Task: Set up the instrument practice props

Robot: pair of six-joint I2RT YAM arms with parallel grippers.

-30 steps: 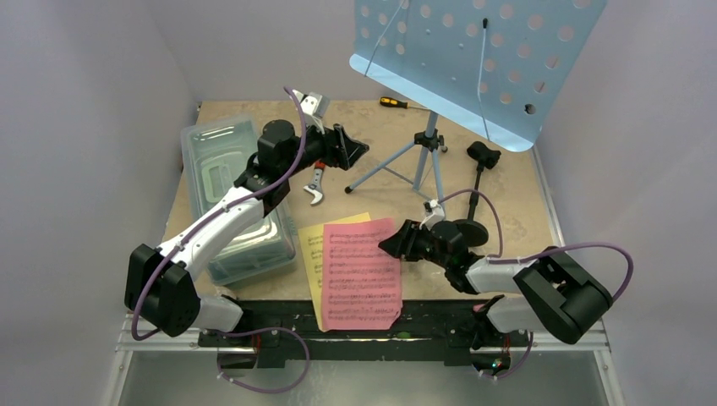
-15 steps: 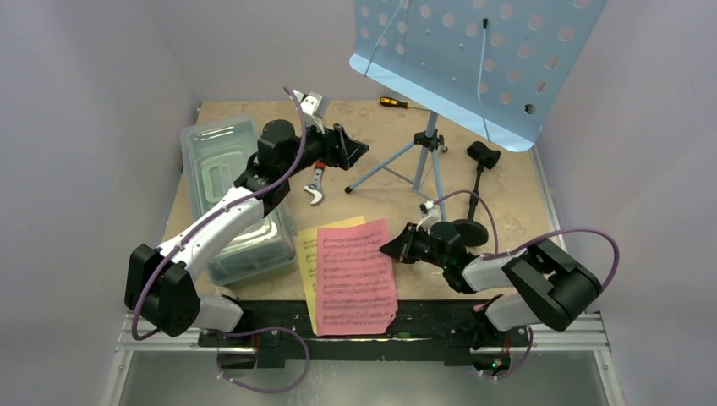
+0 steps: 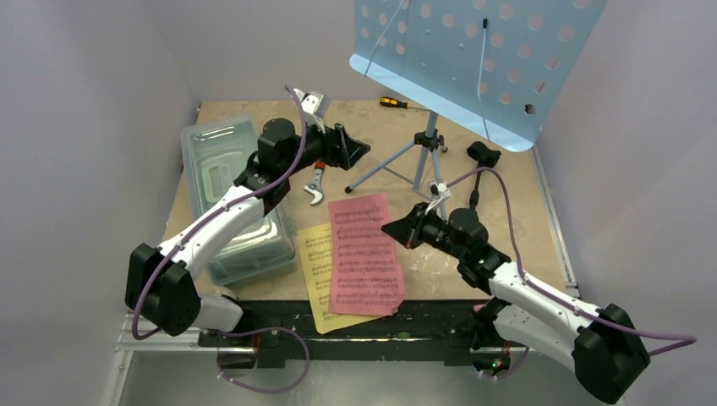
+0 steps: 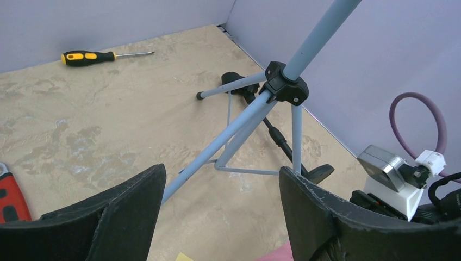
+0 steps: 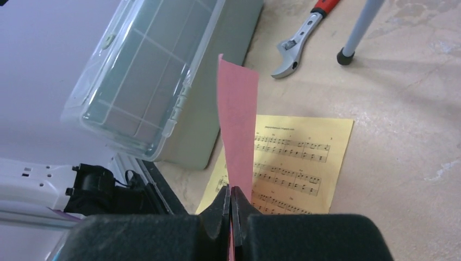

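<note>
The light blue perforated music stand (image 3: 478, 59) rises on its tripod (image 3: 423, 156) at the back right. My right gripper (image 3: 391, 228) is shut on the right edge of the pink sheet-music page (image 3: 365, 254), which is lifted and seen edge-on in the right wrist view (image 5: 238, 125). Flat on the table under it lies the yellow page (image 5: 293, 157). A black mic stand (image 3: 478, 169) lies behind my right arm. Left of the tripod legs (image 4: 282, 87) hovers my left gripper (image 4: 223, 185), open and holding nothing.
A clear lidded box (image 3: 228, 199) sits at the left under my left arm. The red-handled wrench (image 3: 315, 184) lies beside it, just below my left gripper. A yellow-and-black screwdriver (image 3: 393, 102) rests near the back wall. Walls close in on three sides.
My right gripper shut on the pink page's edge, then rose. The pink page lifted with it. The left arm stayed still.
</note>
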